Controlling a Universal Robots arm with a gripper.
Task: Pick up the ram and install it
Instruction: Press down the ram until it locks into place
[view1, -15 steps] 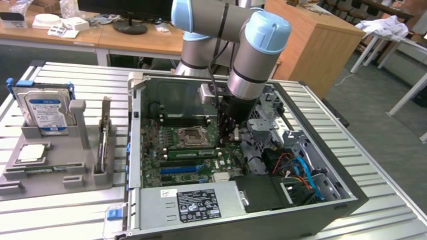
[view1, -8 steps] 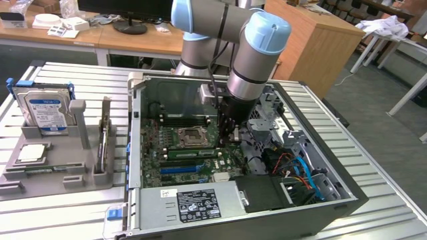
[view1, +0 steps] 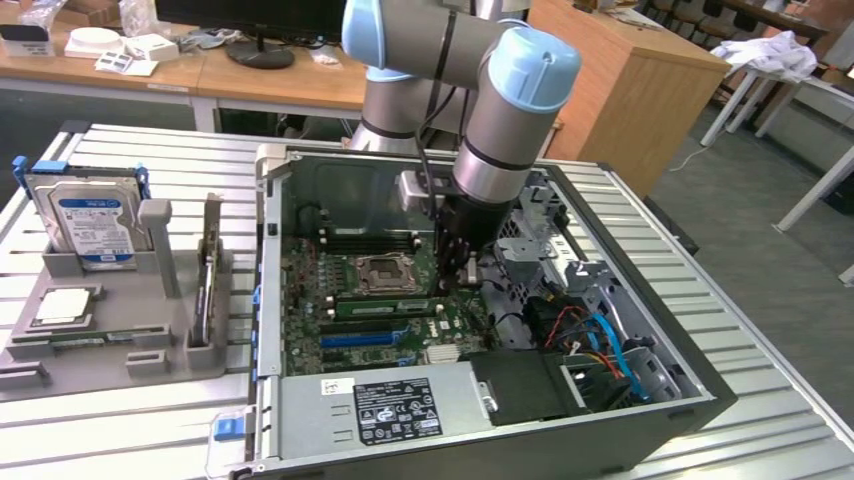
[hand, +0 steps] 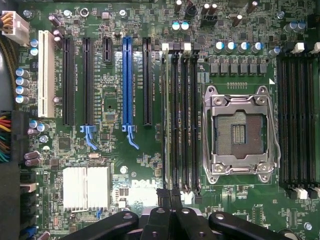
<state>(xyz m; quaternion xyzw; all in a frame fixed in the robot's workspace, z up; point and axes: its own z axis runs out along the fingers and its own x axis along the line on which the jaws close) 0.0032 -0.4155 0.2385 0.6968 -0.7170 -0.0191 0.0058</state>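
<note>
The ram (hand: 165, 120) is a long thin stick standing edge-up in the outermost of the black memory slots beside the CPU socket (hand: 239, 132). In the exterior view it shows as a green strip (view1: 380, 306) lying along the slots in the motherboard. My gripper (hand: 170, 194) is shut, with its black fingertips together over one end of that slot row, and nothing shows between them. In the exterior view the gripper (view1: 457, 262) reaches down into the open computer case, just above the board and beside the socket.
The open case (view1: 641, 420) has drive cages and cables on the exterior view's right and a power supply (view1: 387, 410) in front. A grey fixture (view1: 120, 330) on the left holds a hard drive (view1: 96, 225) and a thin board (view1: 207, 285) on edge.
</note>
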